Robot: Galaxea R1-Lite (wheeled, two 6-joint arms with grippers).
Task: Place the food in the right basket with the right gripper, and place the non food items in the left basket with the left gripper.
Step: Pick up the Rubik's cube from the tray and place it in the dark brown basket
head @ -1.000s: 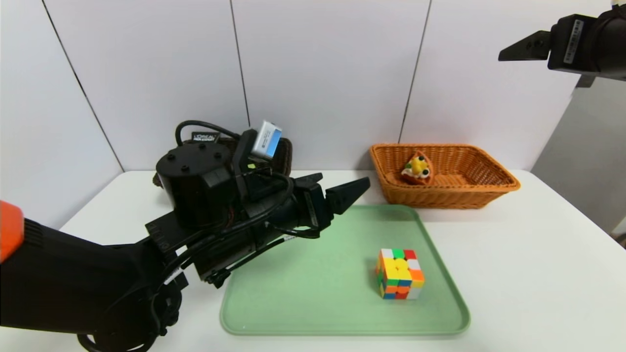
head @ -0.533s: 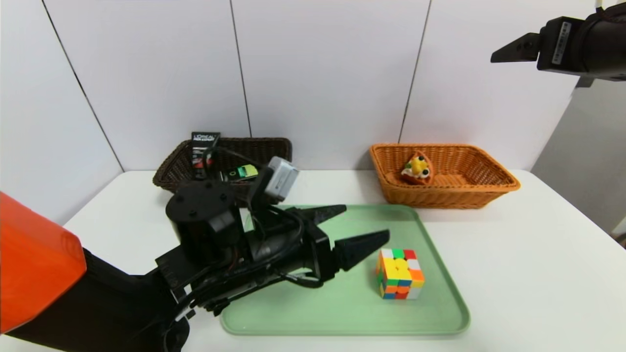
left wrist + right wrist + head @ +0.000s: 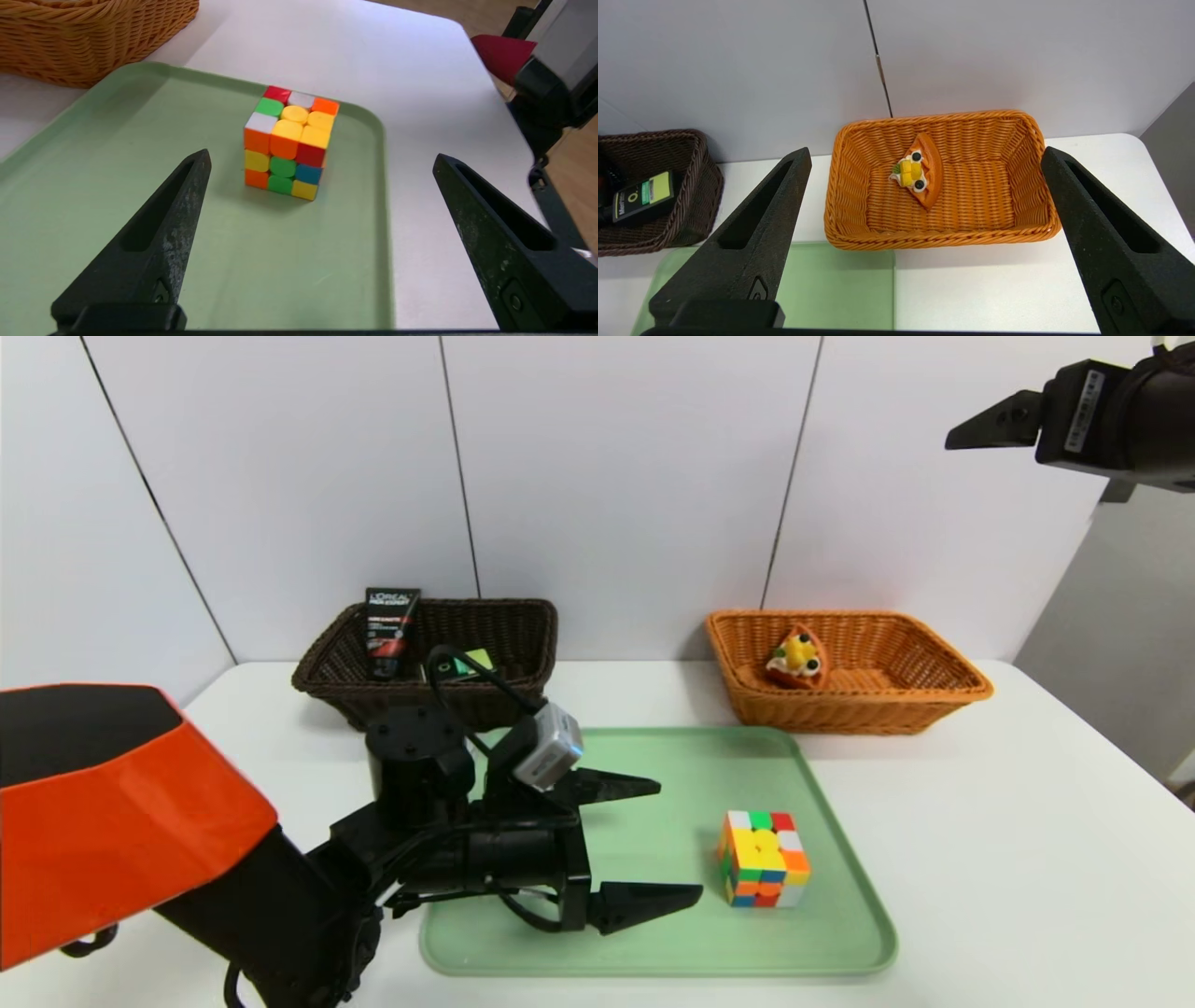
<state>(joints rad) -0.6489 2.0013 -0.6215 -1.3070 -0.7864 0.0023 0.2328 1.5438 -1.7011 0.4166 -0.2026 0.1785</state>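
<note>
The multicoloured 3x3 puzzle cube (image 3: pixel 764 859) sits flat on the pale green plastic tray (image 3: pixel 840 943), lower right of centre in the head view, nothing touching it. Just to its left hangs the left gripper (image 3: pixel 677 840), pointing level at the cube with its black fingers (image 3: pixel 154 242) spread wide; in the left wrist view the cube stands ahead of them, nearer one finger than the other, apart from both.

Up in the middle left of the head view, the very dark brown woven wicker basket (image 3: pixel 523 616) holds the black L'Oreal tube with red marks (image 3: pixel 392 621), propped upright against its wall, and the slim black bottle with a green label (image 3: pixel 642 198). Middle right, the light orange-tan woven wicker basket (image 3: pixel 934 686) carries the orange-brown waffle wedge with cream, yellow fruit and dark berries (image 3: pixel 796 658).

Top right corner, the right gripper (image 3: pixel 980 425) is parked high, and its wrist view shows wide-spread fingers (image 3: pixel 752 242) with nothing between them.

All of it rests on the white table (image 3: pixel 1027 859).
</note>
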